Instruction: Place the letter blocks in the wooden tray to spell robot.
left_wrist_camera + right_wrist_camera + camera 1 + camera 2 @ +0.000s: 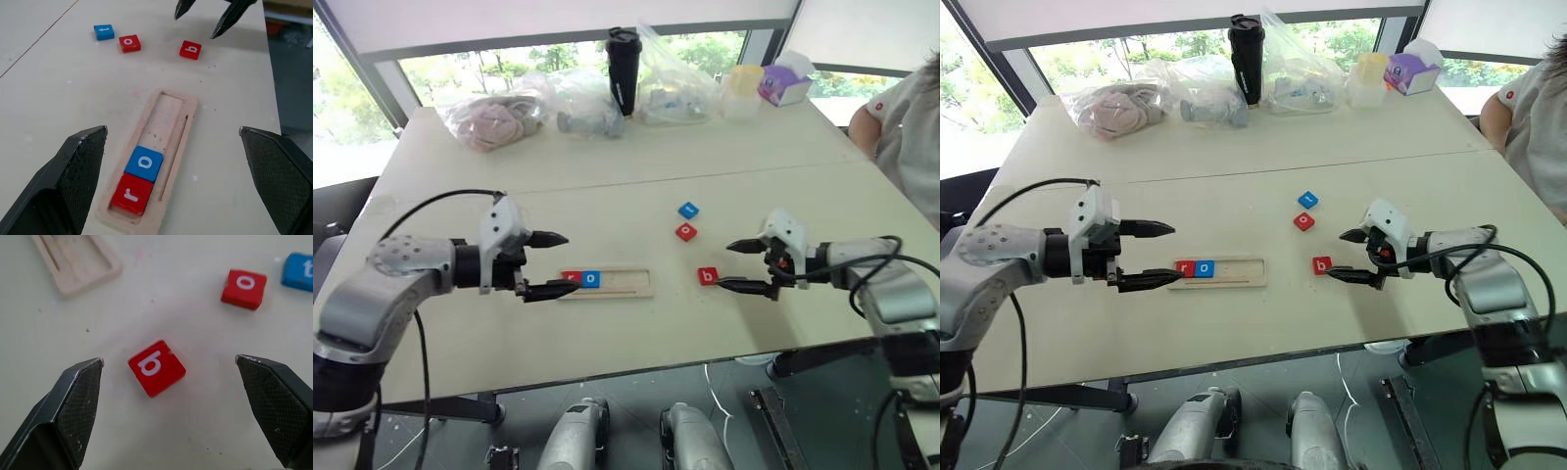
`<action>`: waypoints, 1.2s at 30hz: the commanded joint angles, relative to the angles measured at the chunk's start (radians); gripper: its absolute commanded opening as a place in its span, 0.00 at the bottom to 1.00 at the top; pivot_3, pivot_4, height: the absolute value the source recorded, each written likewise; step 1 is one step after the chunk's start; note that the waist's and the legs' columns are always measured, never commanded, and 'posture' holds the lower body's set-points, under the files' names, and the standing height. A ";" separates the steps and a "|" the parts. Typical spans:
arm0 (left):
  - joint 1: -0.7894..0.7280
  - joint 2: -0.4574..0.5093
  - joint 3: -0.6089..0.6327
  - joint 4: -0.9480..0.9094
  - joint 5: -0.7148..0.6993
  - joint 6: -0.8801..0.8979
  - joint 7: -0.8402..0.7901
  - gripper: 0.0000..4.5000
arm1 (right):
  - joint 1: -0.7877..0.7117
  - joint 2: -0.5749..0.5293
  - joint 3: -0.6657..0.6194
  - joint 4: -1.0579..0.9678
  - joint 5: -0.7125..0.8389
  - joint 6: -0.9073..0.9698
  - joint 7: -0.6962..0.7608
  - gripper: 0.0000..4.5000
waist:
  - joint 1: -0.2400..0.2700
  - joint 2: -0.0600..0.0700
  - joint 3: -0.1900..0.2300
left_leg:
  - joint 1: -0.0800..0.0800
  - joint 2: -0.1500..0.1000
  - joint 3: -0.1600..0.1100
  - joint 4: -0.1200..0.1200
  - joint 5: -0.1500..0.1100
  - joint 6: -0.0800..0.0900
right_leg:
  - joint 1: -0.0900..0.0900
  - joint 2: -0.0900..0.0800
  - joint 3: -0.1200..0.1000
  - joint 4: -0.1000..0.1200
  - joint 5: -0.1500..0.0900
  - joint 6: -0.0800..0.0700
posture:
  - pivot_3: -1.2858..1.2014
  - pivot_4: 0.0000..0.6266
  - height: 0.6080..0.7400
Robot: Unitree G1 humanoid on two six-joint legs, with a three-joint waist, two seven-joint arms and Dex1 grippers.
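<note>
The wooden tray (625, 283) lies on the table in front of me, with a red "r" block (131, 194) and a blue "o" block (143, 163) at its left end. A red "b" block (707, 276) lies on the table just right of the tray. Farther back sit a red "o" block (686, 232) and a blue "t" block (688, 210). My left gripper (548, 263) is open at the tray's left end, holding nothing. On the other side, my right gripper (734, 265) is open just right of the red "b" block (156, 367), which lies free between its fingers' line.
Along the far edge of the table (460, 333) stand plastic bags (499, 117), a black tumbler (624, 70), a yellow-lidded container (742, 91) and a purple tissue box (783, 83). A person (911, 127) sits at the right edge.
</note>
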 commanded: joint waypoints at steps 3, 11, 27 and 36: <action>0.056 0.020 0.085 -0.079 -0.053 0.045 0.032 1.00 | -0.127 0.060 0.073 0.244 -0.078 -0.230 0.078 1.00 | 0.000 0.000 0.000 | -0.001 0.000 0.000 0.000 0.000 0.000 | -0.001 0.000 0.000 0.000 0.000 0.001 | 0.52 0.24 1.00; 0.114 0.033 0.137 -0.136 -0.081 0.082 0.078 1.00 | -0.178 0.060 0.118 0.369 -0.131 -0.363 0.179 1.00 | 0.004 0.000 0.000 | 0.001 0.000 0.000 0.001 -0.002 -0.002 | -0.001 0.000 0.000 0.001 0.001 0.002 | 0.52 0.24 1.00; 0.075 0.023 0.090 -0.094 -0.067 0.065 0.086 1.00 | -0.120 0.063 0.079 0.346 -0.119 -0.376 0.137 0.36 | 0.003 0.000 0.000 | 0.002 0.000 0.000 0.000 -0.002 -0.003 | -0.002 0.000 0.000 0.001 0.002 0.002 | 0.52 0.24 1.00; 0.136 0.032 0.045 0.041 0.031 -0.048 0.023 1.00 | -0.170 0.164 0.098 -0.048 -0.059 -0.051 0.022 0.26 | -0.005 0.002 0.000 | 0.001 0.000 0.000 -0.001 -0.002 -0.003 | -0.003 0.000 0.002 0.004 0.002 0.003 | 0.52 0.24 1.00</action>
